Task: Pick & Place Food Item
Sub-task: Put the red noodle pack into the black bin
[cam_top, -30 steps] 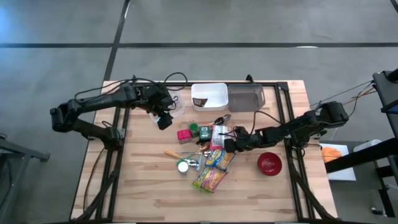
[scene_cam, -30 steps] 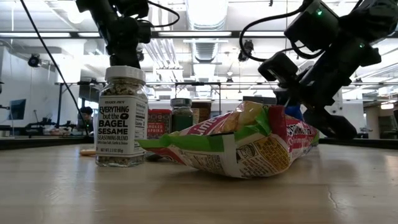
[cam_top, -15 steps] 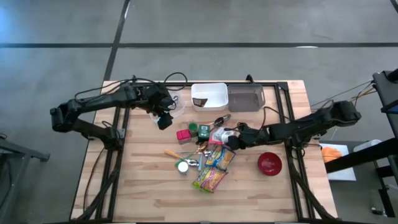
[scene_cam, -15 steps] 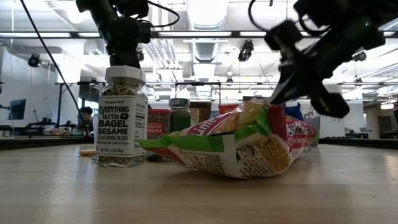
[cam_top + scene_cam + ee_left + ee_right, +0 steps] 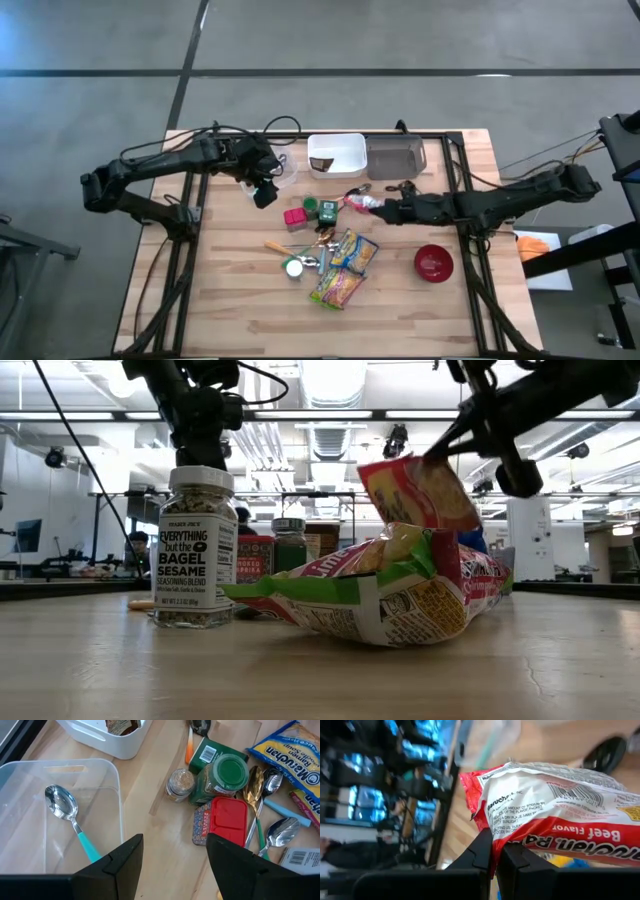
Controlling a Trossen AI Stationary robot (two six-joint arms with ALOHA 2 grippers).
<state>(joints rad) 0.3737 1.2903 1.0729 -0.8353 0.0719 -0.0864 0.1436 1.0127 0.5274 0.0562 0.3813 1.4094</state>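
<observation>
A red and white ramen packet (image 5: 362, 202) hangs in the air above the pile at mid-table, with my right gripper (image 5: 380, 208) shut on it. In the low view the packet (image 5: 420, 490) floats above a colourful snack bag (image 5: 400, 595). A blue ramen packet (image 5: 352, 252) lies flat on the table below. My left gripper (image 5: 265, 192) hovers open at the far left, above a clear container (image 5: 60, 815) that holds a spoon (image 5: 67, 820). My right gripper pinches the packet's edge (image 5: 492, 827) between its two fingers (image 5: 482, 851). The fingers reach in from the table's right side, slanting a little downward. The packet is lifted clear of the pile and hangs tilted, its body stretching away from the fingertips (image 5: 440, 455).
A white bin (image 5: 335, 155) and a grey bin (image 5: 395, 158) stand at the far edge. A red bowl (image 5: 433, 263) sits near the right. Spice jars (image 5: 328, 210), a red tin (image 5: 295, 216), spoons (image 5: 318, 262) and a seasoning jar (image 5: 196, 547) crowd mid-table.
My right gripper has risen and drawn toward the table's far edge, tipping closer to level. It has carried the red ramen packet up off the pile, clear of the other packets. The snack bag and blue packet have stayed where they lay.
</observation>
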